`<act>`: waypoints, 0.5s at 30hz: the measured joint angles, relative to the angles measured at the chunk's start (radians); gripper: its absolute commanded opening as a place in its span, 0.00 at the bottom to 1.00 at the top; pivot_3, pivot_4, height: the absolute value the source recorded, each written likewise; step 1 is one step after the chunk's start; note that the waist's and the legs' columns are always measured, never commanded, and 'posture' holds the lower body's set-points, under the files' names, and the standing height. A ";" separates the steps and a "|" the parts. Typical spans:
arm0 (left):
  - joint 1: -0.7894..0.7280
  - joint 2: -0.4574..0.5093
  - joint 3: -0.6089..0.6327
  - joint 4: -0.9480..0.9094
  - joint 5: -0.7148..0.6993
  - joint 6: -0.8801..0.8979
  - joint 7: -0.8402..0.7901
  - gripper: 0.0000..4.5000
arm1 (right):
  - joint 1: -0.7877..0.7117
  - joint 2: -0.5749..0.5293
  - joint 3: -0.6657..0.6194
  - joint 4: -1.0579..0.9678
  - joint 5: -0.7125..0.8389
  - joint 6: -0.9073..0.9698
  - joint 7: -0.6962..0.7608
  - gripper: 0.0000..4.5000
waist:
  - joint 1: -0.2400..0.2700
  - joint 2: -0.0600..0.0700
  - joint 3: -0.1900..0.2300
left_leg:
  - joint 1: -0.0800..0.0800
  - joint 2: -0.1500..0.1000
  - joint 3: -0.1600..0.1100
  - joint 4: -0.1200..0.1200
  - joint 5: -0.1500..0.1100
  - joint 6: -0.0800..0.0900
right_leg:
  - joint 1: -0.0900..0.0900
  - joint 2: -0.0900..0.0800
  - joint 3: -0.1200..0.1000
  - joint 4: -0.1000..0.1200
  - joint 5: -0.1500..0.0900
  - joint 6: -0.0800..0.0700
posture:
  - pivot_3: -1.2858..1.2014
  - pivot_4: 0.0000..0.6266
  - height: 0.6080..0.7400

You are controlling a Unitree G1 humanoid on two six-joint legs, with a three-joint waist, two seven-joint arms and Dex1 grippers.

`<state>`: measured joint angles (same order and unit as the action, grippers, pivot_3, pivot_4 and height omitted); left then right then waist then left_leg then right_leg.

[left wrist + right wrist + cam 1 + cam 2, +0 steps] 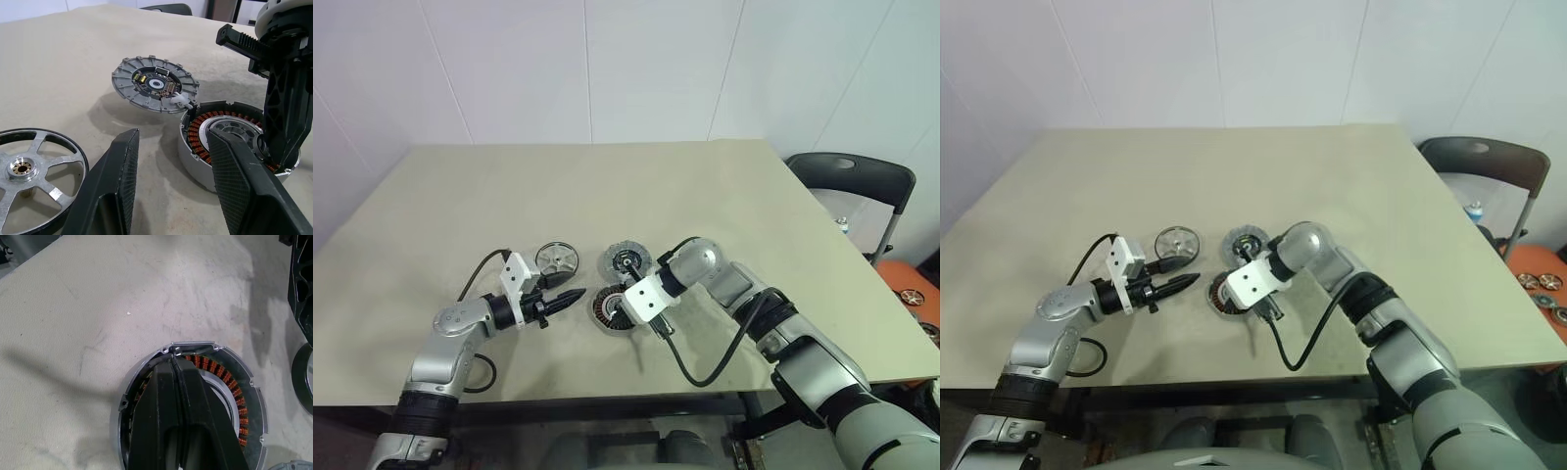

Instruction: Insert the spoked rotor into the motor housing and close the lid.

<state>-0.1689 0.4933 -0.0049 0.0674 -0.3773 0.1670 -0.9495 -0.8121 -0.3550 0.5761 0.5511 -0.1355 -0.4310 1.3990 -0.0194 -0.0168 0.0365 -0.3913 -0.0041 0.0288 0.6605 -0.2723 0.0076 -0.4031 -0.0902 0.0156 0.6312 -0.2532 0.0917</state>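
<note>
Meanwhile, both tools gather at the housing while rotor and lid wait on the worktop.

The right tool (182, 369), fingers pressed shut and empty, dips its tips inside the housing (230, 147) against the copper windings, probably to steady or nudge it. The left tool (171, 166) stands half open, holding nothing, aimed past the housing's side toward the lid. The rotor (556, 258) lies flat at ten o'clock of the housing, not yet inserted; the lid (154, 84) rests at about one o'clock, just beside the rim.
</note>
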 measured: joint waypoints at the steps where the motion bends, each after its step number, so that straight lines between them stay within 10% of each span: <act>1: 0.000 -0.004 -0.001 -0.001 0.000 0.000 0.002 0.52 | 0.000 0.000 0.000 0.000 0.000 -0.001 -0.001 0.00 | 0.000 0.000 0.000 | 0.000 0.000 0.000 0.000 0.000 0.000 | 0.000 0.000 0.000 0.000 0.000 0.000 | 0.52 0.00 1.00; 15: 0.000 -0.017 -0.013 -0.004 0.003 0.000 0.009 0.52 | -0.015 0.017 -0.004 0.024 -0.001 -0.041 -0.069 0.00 | -0.001 0.000 0.000 | 0.000 0.000 0.000 -0.001 0.000 0.000 | 0.000 0.000 0.000 0.000 0.000 0.001 | 0.52 0.00 1.00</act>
<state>-0.1691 0.4767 -0.0182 0.0632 -0.3738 0.1673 -0.9404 -0.8276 -0.3375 0.5722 0.5755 -0.1364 -0.4715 1.3304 -0.0199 -0.0167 0.0365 -0.3914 -0.0041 0.0289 0.6598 -0.2724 0.0074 -0.4032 -0.0902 0.0155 0.6311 -0.2528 0.0923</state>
